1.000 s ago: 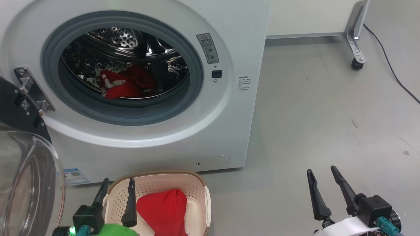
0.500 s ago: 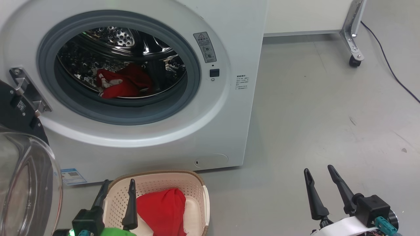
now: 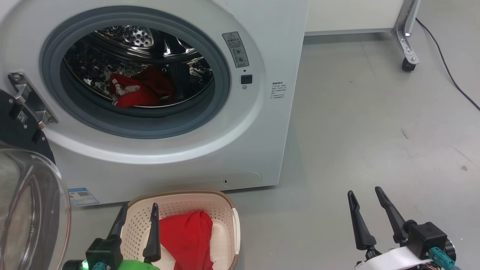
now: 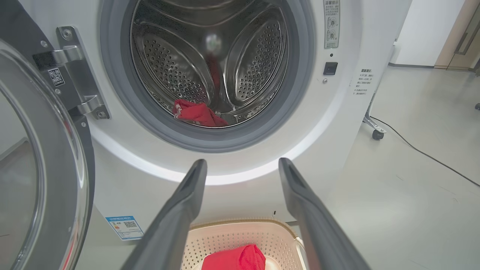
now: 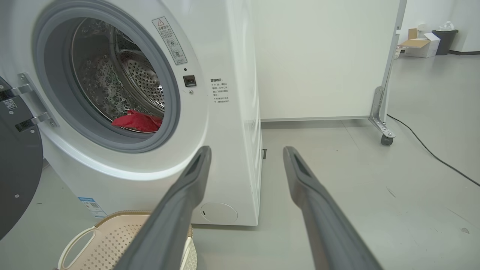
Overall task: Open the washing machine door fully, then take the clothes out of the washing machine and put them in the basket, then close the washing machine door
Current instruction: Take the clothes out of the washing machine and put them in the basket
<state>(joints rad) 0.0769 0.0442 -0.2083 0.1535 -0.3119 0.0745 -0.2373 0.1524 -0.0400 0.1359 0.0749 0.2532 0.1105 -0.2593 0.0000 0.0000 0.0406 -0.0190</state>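
Observation:
The white washing machine (image 3: 262, 123) stands with its door (image 3: 33, 210) swung open at the left, glass bowl facing me. One piece of the red clothes (image 3: 140, 92) lies in the steel drum, and is also in the wrist views (image 4: 198, 113) (image 5: 137, 122). Another red piece (image 3: 187, 236) lies in the cream basket (image 3: 180, 197) on the floor in front of the machine. My left gripper (image 3: 139, 205) hovers open over the basket's left side, holding nothing. My right gripper (image 3: 364, 191) is open over bare floor to the right, well away from the machine.
A metal foot with a caster (image 3: 408, 62) and a black cable (image 3: 450, 75) lie on the grey floor at the far right. A blue label (image 3: 78, 195) is stuck low on the machine's front. Wide floor space lies right of the machine.
The whole head view has shifted slightly, so the camera moved. Both grippers stay open and low, and both red garments lie where they were.

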